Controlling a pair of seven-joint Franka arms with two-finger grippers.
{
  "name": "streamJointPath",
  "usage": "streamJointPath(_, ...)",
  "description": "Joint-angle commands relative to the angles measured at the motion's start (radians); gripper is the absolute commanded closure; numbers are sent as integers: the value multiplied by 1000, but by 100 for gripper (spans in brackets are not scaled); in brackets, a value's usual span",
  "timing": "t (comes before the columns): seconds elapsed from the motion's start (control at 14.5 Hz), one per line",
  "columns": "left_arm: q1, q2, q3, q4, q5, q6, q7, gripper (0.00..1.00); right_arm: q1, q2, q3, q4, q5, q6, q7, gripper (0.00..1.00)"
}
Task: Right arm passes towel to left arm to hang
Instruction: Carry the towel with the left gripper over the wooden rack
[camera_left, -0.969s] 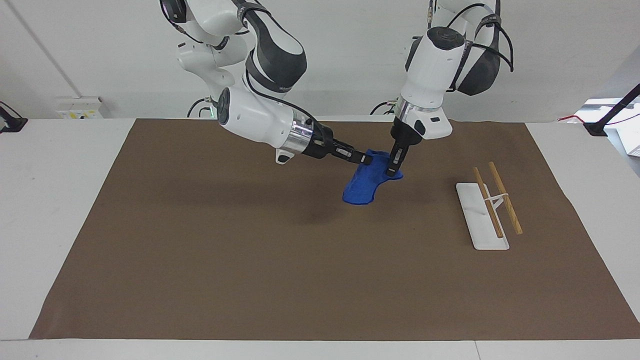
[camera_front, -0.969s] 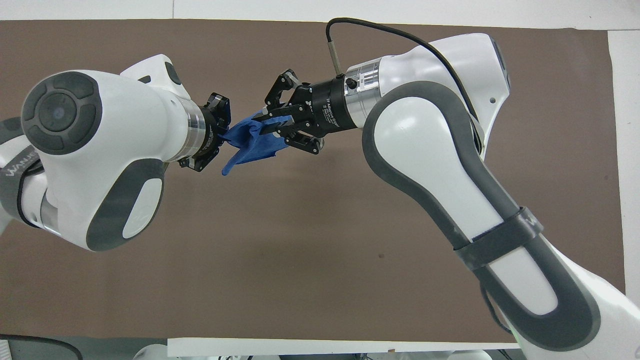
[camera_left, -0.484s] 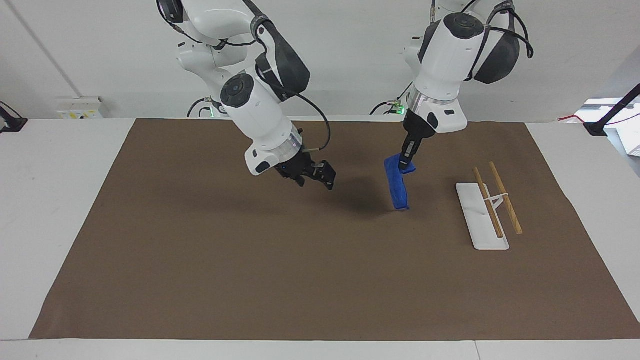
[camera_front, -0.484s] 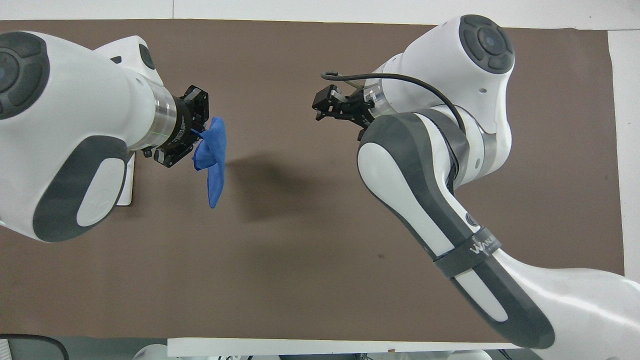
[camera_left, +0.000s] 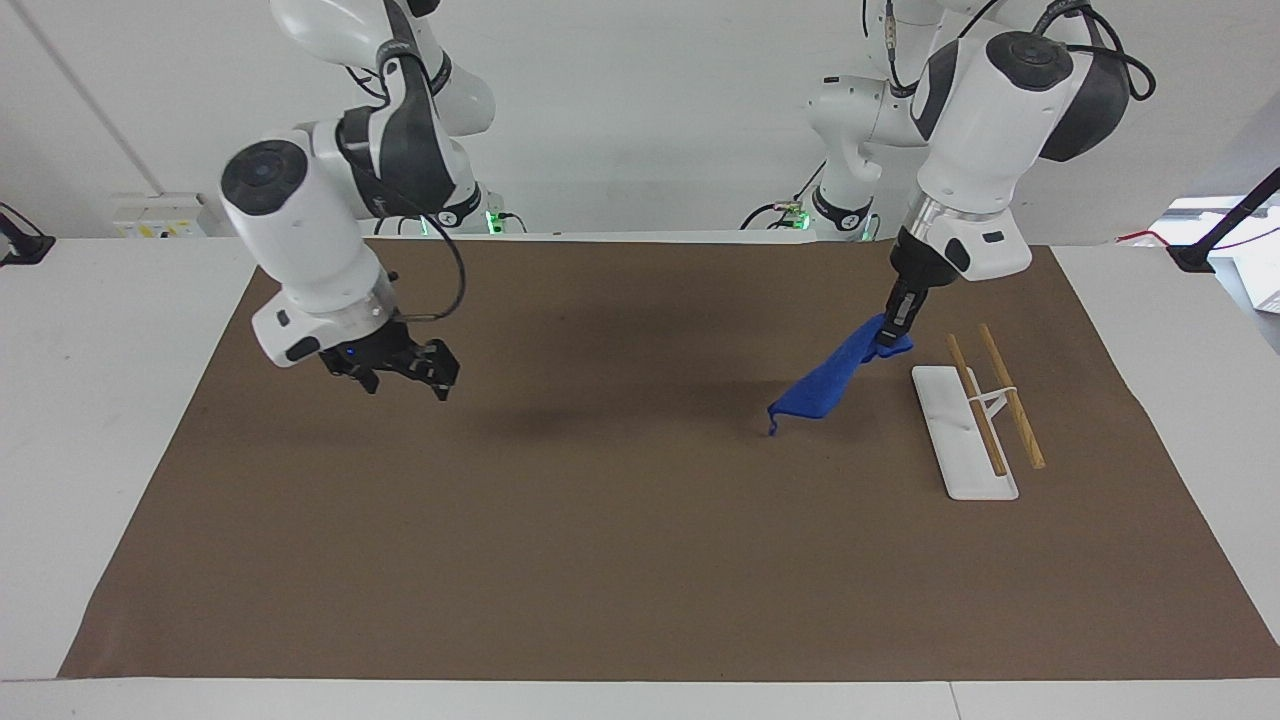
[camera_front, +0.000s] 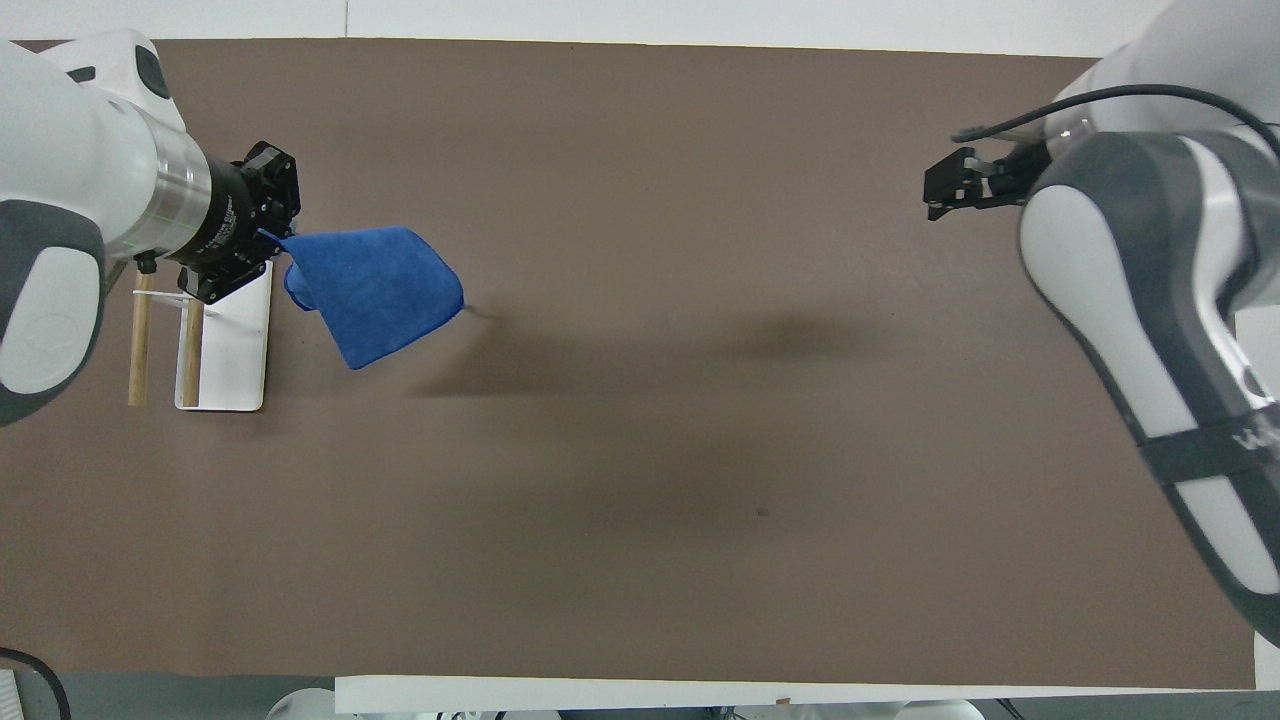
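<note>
The blue towel (camera_left: 832, 381) (camera_front: 380, 290) hangs in the air from one corner, trailing away from the rack toward the middle of the mat. My left gripper (camera_left: 893, 335) (camera_front: 272, 240) is shut on that corner, raised just beside the rack. The rack (camera_left: 965, 432) (camera_front: 232, 345) is a white base plate carrying two wooden rods (camera_left: 1010, 395) (camera_front: 137, 335), at the left arm's end of the table. My right gripper (camera_left: 408, 372) (camera_front: 950, 187) is open and holds nothing, up over the mat at the right arm's end, a small blue light on its body.
A brown mat (camera_left: 620, 560) covers most of the white table (camera_left: 110, 400). My own two white arms with green base lights (camera_left: 850, 160) stand at the robots' edge. A black stand (camera_left: 1225, 225) sits off the mat near the left arm's end.
My right gripper opened off the towel and swung away to its own end. My left gripper carried the towel over toward the rack, and the cloth now trails out sideways.
</note>
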Motion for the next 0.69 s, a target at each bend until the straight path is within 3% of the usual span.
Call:
streamJointPath(0.0,39,0,-4,13,14,-19,35,100,-49,-124,11,2,-20,-95,-31,0)
streamJointPath(0.35,157,3,-4,7,14,0,160,99,-59,-162,16,105,-92,-273,-134,0)
streamJointPath(0.62,278,-1,-4,-16,14,19,306,98,-105,-162,13,99,-80,-297,-253,0)
